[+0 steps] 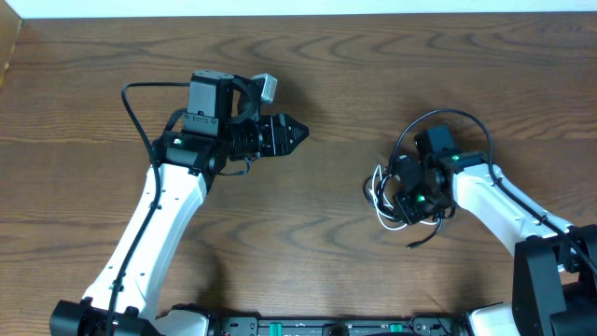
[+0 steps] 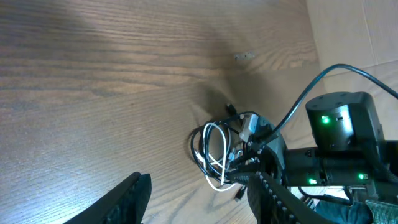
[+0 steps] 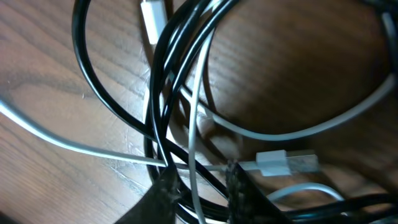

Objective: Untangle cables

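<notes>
My right gripper [image 3: 200,193] pinches the cables [image 3: 168,81] on the table [image 1: 308,243]. My left gripper [image 1: 298,133] hangs well apart, fingers spread.

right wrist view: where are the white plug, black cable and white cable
white plug [image 3: 272,163], right wrist view, its body
black cable [image 3: 180,37], right wrist view, bundled strands
white cable [image 3: 286,135], right wrist view, curved run

Your left gripper [image 1: 297,133] hangs over the bare table [image 1: 93,75], pointing right, well apart from the cables [image 1: 381,207]. Your right gripper [image 1: 403,194] sits right on the bundle. White loops stick out on its left, a black tail trails below. Right jaws hidden here.
</notes>
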You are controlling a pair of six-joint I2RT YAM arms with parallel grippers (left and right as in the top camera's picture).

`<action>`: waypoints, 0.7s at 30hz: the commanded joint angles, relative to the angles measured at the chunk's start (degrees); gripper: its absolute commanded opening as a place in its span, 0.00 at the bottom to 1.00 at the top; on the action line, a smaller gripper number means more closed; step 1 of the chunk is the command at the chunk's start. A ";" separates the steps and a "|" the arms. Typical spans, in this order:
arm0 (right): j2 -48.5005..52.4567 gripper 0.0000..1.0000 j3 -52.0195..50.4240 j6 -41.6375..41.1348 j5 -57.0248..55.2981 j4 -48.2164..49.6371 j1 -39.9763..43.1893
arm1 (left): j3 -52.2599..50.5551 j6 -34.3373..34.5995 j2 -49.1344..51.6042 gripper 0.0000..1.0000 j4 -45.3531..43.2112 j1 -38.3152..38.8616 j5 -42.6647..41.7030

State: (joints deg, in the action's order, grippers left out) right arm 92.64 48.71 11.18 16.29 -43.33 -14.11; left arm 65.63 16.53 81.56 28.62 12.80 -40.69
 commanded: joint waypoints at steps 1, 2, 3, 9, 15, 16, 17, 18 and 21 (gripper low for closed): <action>0.28 0.36 -2.21 0.63 2.49 0.17 -0.24 | 0.98 0.22 0.09 0.54 0.57 -0.24 -1.07; 0.28 0.38 -2.60 0.42 2.73 0.31 -0.24 | 0.98 0.22 0.11 0.54 0.72 -0.24 -1.05; 0.28 0.39 -3.02 0.15 2.97 0.33 -0.24 | 0.98 0.22 0.11 0.54 0.85 -0.24 -0.90; 0.26 0.02 -3.45 -1.60 7.72 1.38 -0.24 | 0.98 0.22 0.11 0.54 0.90 -0.24 -0.66; 0.24 0.01 1.44 -8.55 13.77 3.23 -0.20 | 0.98 0.22 0.11 0.55 0.87 -0.24 -0.66; 0.22 0.01 3.30 -9.46 14.49 2.80 -0.20 | 0.98 0.22 0.11 0.55 0.90 -0.24 -0.66; 0.20 0.01 5.25 -10.21 15.23 2.36 -0.20 | 0.98 0.22 0.11 0.55 0.90 -0.24 -0.66; 0.20 0.01 7.34 -10.84 16.13 1.86 -0.20 | 0.98 0.22 0.11 0.55 0.90 -0.24 -0.66; 0.20 0.01 13.79 -13.20 18.88 0.46 -0.20 | 0.98 0.24 0.11 0.55 0.92 -0.24 -0.66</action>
State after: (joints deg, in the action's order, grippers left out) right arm 92.92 56.27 2.17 29.50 -42.33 -14.11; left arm 65.63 16.53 81.56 29.50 12.80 -40.80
